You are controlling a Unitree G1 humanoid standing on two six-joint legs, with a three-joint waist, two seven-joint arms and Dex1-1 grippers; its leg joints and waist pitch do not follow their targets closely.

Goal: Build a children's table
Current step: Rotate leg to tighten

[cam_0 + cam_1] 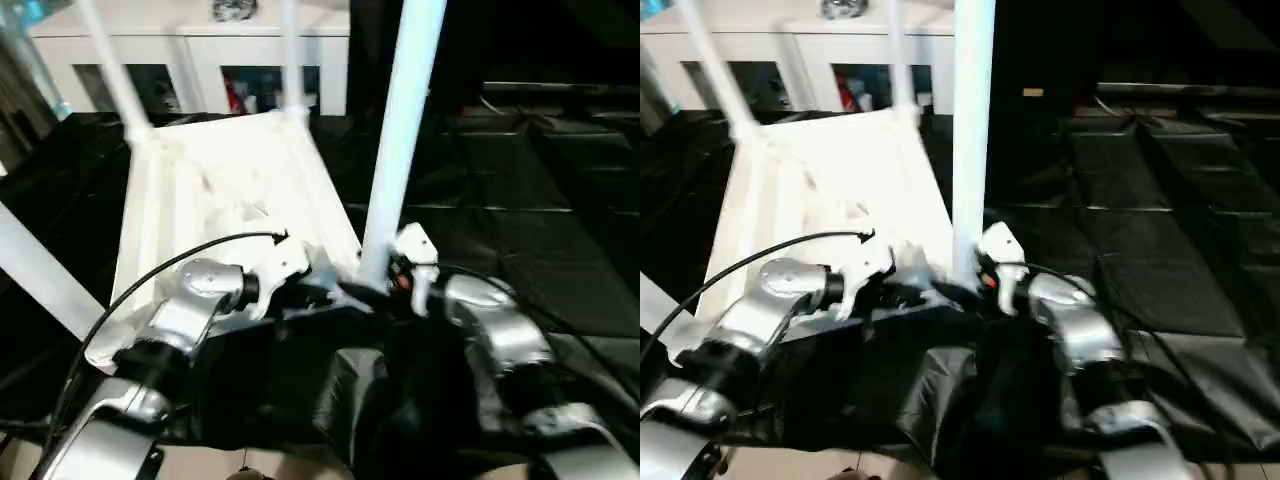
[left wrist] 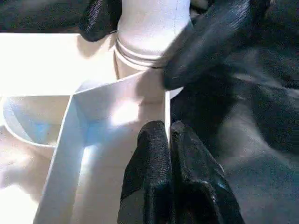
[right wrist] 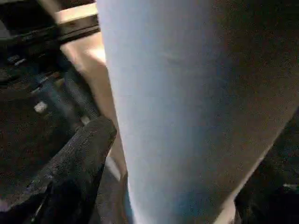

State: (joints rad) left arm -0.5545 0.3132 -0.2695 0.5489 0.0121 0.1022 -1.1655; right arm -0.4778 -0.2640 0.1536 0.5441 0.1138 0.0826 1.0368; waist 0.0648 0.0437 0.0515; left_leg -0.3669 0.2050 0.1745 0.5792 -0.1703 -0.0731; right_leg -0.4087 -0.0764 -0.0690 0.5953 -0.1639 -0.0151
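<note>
White plastic, the children's table (image 1: 215, 215) lies upside down on black sheeting (image 1: 520, 250), legs up; the near leg (image 1: 395, 160) stands in its corner socket; left gripper (image 2: 169, 140), pressed together, pinches a rib (image 2: 167, 109); right gripper (image 3: 154, 182) is spread around the leg; I'd press it straight down.

Near leg (image 1: 400, 140) cut off by top edge. Cabinet (image 1: 190, 60) contents blurred, unreadable. Right gripper (image 1: 385, 290) fingertips visible beside leg base. Tabletop (image 1: 215, 210) near edge hidden behind forearms.
</note>
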